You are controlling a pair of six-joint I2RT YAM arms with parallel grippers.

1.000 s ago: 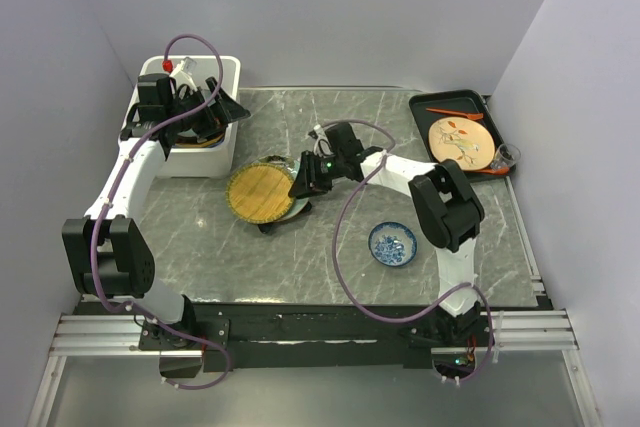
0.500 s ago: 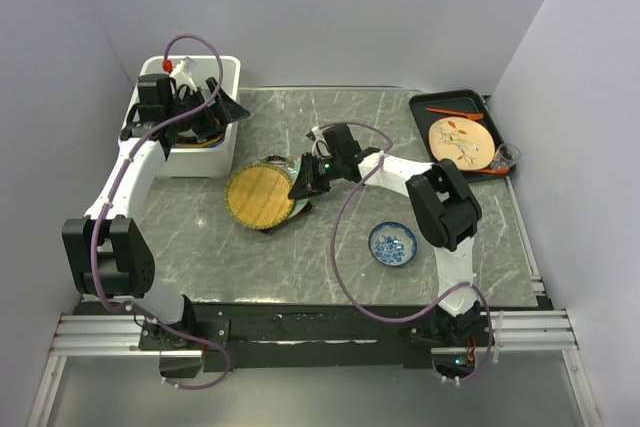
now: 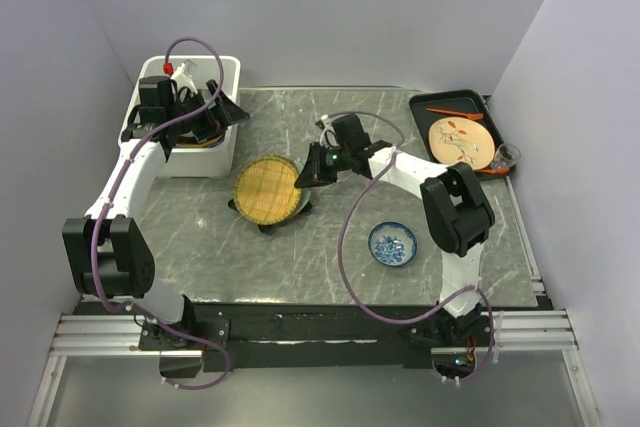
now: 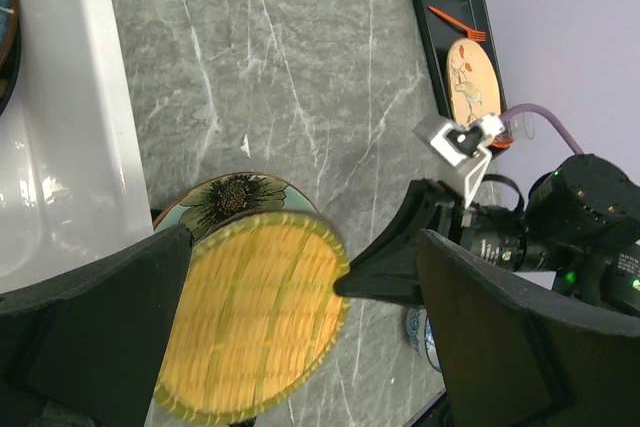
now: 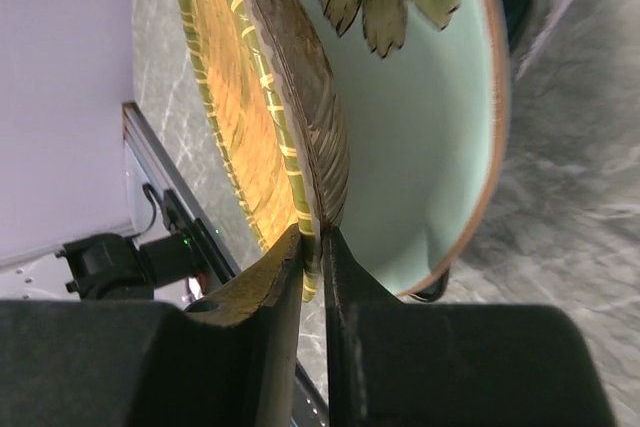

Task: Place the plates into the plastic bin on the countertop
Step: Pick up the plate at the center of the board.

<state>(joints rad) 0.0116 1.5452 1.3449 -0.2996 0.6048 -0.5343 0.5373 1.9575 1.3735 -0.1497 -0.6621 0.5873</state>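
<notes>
My right gripper [image 3: 307, 171] is shut on the right rim of the yellow woven-pattern plate [image 3: 267, 189] and holds it tilted above the pale green floral plate [image 4: 230, 197]. In the right wrist view the fingertips pinch the yellow rim [image 5: 313, 247], with the green plate [image 5: 420, 117] behind it. The black feet of a stand show under the stack on the grey marble countertop [image 3: 330, 247]. The white plastic bin [image 3: 225, 72] stands at the back left with plates [image 3: 197, 143] inside. My left gripper [image 3: 222, 110] is open and empty over the bin's right side.
A small blue-and-white dish [image 3: 392, 243] lies front right of centre. A black tray [image 3: 438, 104] at the back right holds a tan plate [image 3: 460, 141] and an orange fork. A small glass [image 3: 508, 155] sits beside it. Walls close in both sides.
My right gripper has drawn back and to the right, lifting the yellow woven plate's rim off the stack. The left arm has not moved.
</notes>
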